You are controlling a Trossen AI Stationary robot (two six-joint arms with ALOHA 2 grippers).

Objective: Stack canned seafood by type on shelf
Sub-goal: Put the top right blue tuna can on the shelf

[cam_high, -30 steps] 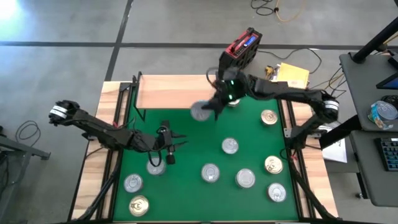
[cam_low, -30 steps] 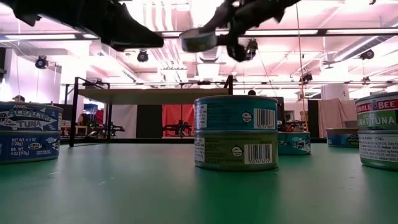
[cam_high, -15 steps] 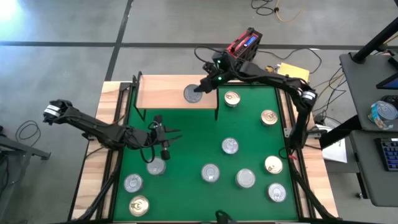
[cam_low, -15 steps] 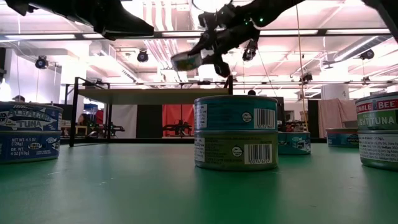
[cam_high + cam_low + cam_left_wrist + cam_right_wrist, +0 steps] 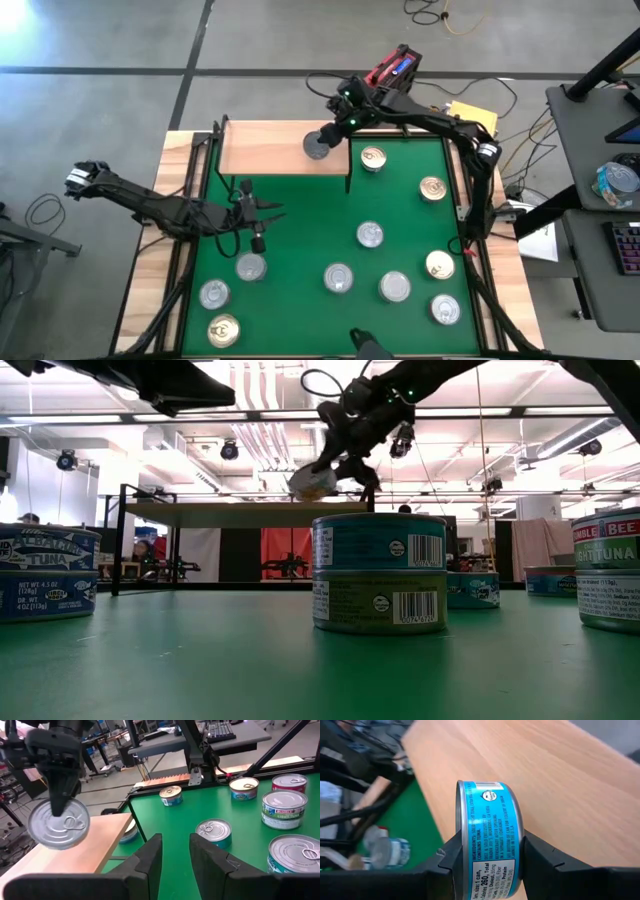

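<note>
the held tin (image 5: 488,837) sits clamped between the right gripper (image 5: 330,137)'s two fingers, gripped across its flat faces so that its blue side wall shows edge-on in the right wrist view. its flat axis is tilted, not yet level: in the left wrist view the silver pull-tab lid (image 5: 59,825) faces partly outward rather than straight up. it hangs over the shelf (image 5: 262,150), near that board's right end, and the low view shows it a little above the board with a gap under it, so it is not yet set down. the board lies directly below the tin, so i judge the coming move to be a downward one, with the tin turned flat first.

the right arm is plainly the farther one; it reaches in from the far right corner of the mat. the left gripper (image 5: 256,217) hovers over the green mat (image 5: 300,240), below the shelf's left half, its fingers a little apart with nothing between them.

the shelf top looks bare apart from this tin's shadow. on the mat, other tins (image 5: 371,235) lie scattered, mostly right and near side, one (image 5: 373,158) just beside the shelf's right leg.
</note>
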